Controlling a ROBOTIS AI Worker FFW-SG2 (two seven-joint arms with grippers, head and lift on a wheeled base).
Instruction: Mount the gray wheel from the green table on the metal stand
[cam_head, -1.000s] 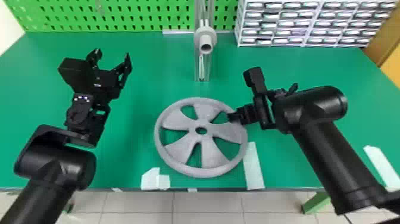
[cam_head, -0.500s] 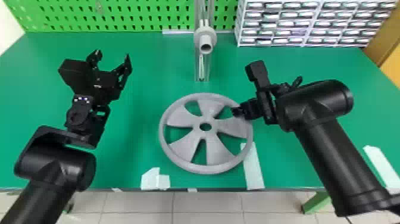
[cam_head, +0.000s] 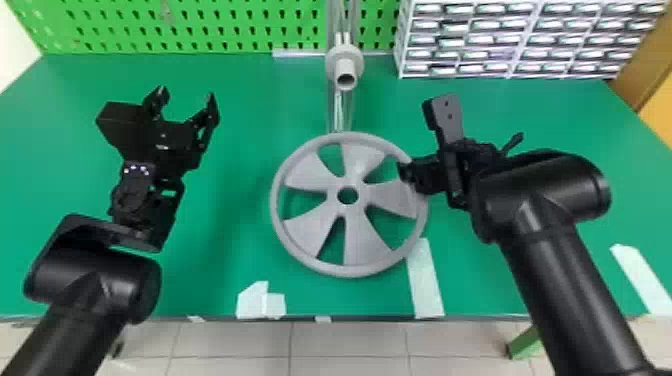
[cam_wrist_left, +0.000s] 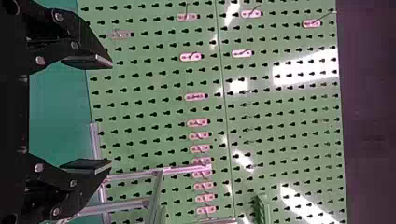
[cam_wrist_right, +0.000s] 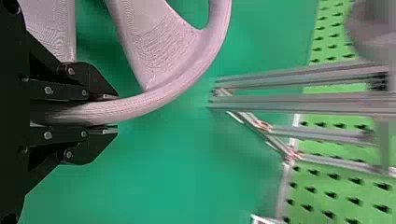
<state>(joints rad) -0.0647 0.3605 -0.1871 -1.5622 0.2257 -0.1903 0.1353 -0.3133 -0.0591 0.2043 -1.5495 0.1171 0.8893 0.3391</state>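
Observation:
The gray wheel (cam_head: 355, 250) is held by its right-hand rim in my right gripper (cam_head: 407, 172), in front of the metal stand (cam_head: 341, 110) with its gray hub (cam_head: 345, 65). In the right wrist view the wheel rim (cam_wrist_right: 163, 95) runs between the fingers of my right gripper (cam_wrist_right: 112, 114), which is shut on it; the stand's rails (cam_wrist_right: 303, 102) lie farther off. Over the table's left side, my left gripper (cam_head: 187, 107) is parked with its fingers apart and nothing between them. The left wrist view shows that gripper (cam_wrist_left: 112, 114) open, facing the pegboard.
The green table (cam_head: 240, 175) carries white tape pieces (cam_head: 425, 280) near its front edge. Behind it stand a green pegboard (cam_head: 240, 25) and, at the back right, a rack of small drawers (cam_head: 510, 40). More metal rails (cam_wrist_left: 126, 205) show in the left wrist view.
The wheel has moved right and away from the front edge, toward the stand, with my right gripper holding its rim. My left arm has kept still.

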